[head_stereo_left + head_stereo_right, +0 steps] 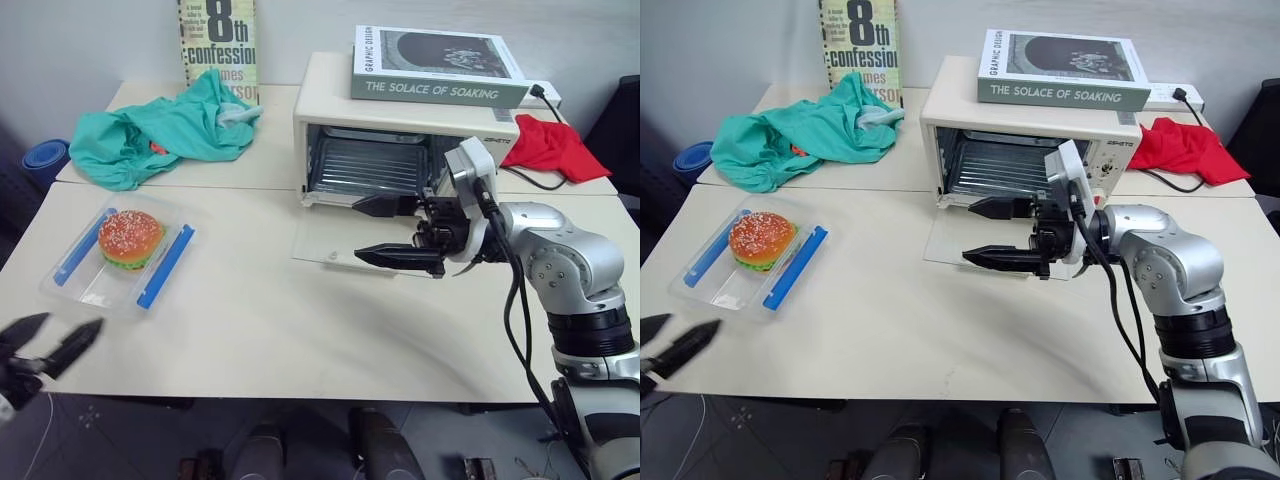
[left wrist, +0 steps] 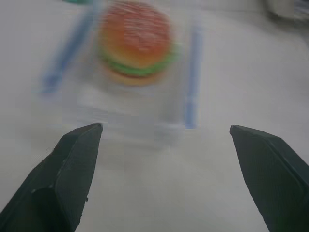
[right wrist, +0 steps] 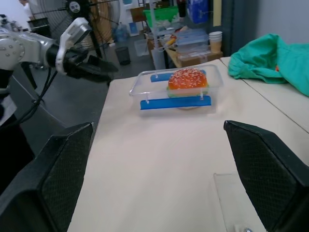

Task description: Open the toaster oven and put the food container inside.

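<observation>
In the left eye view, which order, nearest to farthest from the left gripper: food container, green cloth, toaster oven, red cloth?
From the left gripper:
1. Food container, just beyond it.
2. Green cloth, far left of table.
3. Toaster oven, centre back.
4. Red cloth, far right.

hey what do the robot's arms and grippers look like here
The right arm is rounded silver-grey metal segments with dark joint bands, a white block at the wrist and a black cable running along it. Both the right gripper and the left gripper have two black, pointed, wedge-shaped fingers.
</observation>
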Controlling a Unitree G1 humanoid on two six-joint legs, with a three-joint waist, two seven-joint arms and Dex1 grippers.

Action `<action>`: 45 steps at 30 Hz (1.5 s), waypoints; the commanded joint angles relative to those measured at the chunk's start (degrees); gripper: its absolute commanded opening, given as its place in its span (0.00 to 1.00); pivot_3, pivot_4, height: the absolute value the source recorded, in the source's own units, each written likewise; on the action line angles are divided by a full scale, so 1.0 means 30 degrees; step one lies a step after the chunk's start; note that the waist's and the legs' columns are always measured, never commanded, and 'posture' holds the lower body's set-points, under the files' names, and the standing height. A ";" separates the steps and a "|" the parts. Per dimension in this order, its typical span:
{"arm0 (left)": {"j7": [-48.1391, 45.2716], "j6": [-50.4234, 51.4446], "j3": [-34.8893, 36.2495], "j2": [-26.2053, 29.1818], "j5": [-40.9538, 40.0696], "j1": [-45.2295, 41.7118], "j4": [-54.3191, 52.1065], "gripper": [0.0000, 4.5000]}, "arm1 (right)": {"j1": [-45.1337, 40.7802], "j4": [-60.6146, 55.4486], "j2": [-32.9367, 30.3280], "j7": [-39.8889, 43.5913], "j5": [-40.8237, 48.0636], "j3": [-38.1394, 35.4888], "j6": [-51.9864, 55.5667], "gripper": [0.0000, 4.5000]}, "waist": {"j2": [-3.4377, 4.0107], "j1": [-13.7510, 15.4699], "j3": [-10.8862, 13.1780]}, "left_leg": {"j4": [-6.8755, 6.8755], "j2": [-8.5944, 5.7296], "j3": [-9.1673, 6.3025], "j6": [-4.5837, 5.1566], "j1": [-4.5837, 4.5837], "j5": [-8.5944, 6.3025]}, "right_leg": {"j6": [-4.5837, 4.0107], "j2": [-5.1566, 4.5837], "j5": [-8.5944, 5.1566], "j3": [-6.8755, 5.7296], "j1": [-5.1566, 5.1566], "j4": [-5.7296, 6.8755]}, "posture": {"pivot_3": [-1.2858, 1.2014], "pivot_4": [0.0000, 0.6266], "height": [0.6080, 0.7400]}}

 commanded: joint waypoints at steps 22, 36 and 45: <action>1.5555 0.5038 -0.2857 -0.2368 -0.1191 -1.0208 0.6874 0.91 | 0.2074 -0.3252 0.1065 -0.2464 0.0850 -0.1880 0.1080 1.00 | -0.0056 -0.0080 -0.0037 | -0.0014 0.0002 -0.0022 -0.0121 -0.0024 -0.0029 | -0.0015 -0.0023 -0.0005 -0.0050 -0.0038 0.0028 | 0.52 0.24 1.00; 1.9410 0.5038 -0.4610 0.0170 -0.4796 -1.1780 1.0770 0.28 | 0.3072 -0.4349 0.0320 -0.3830 0.1740 -0.3030 0.1737 1.00 | -0.0057 -0.0068 -0.0037 | -0.0029 0.0009 -0.0016 -0.0166 -0.0025 -0.0026 | -0.0018 -0.0014 -0.0006 -0.0048 -0.0062 0.0040 | 0.52 0.24 1.00; 1.6503 0.5038 -1.1463 0.4941 -0.8884 -1.4094 1.4513 0.28 | 0.5348 -0.5941 -0.1392 -0.5104 0.2210 -0.5208 0.2226 1.00 | -0.0067 -0.0041 -0.0038 | -0.0049 -0.0003 -0.0025 -0.0168 -0.0055 -0.0027 | -0.0018 -0.0030 -0.0006 -0.0061 -0.0061 -0.0010 | 0.52 0.24 1.00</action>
